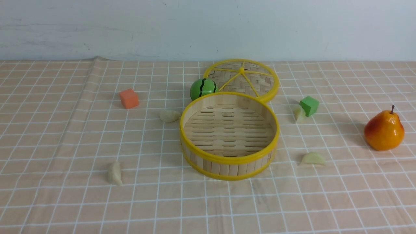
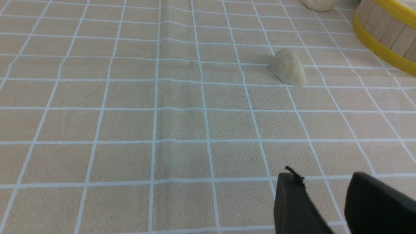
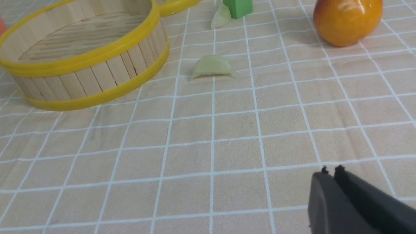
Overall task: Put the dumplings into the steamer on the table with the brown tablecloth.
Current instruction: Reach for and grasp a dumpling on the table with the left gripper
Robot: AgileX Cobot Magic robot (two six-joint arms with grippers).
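Left end effector [image 2: 323, 178] spread, right end effector [image 3: 331, 169] closed — steamer [image 1: 228, 160] empty, 4 dumplings [image 1: 170, 116] [image 1: 115, 173] [image 1: 299, 114] [image 1: 313, 159] outside

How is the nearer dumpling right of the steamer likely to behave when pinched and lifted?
The dumpling looks glossy and rounded, so it may slip out of a pinch. It rests on its flat edge on the tablecloth, so it probably won't roll. Being small, it is likely light.

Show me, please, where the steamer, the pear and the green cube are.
steamer [image 1: 227, 167], front view, on its near wooden wall.
pear [image 1: 384, 130], front view, middle of its body.
green cube [image 1: 309, 105], front view, on its front face.
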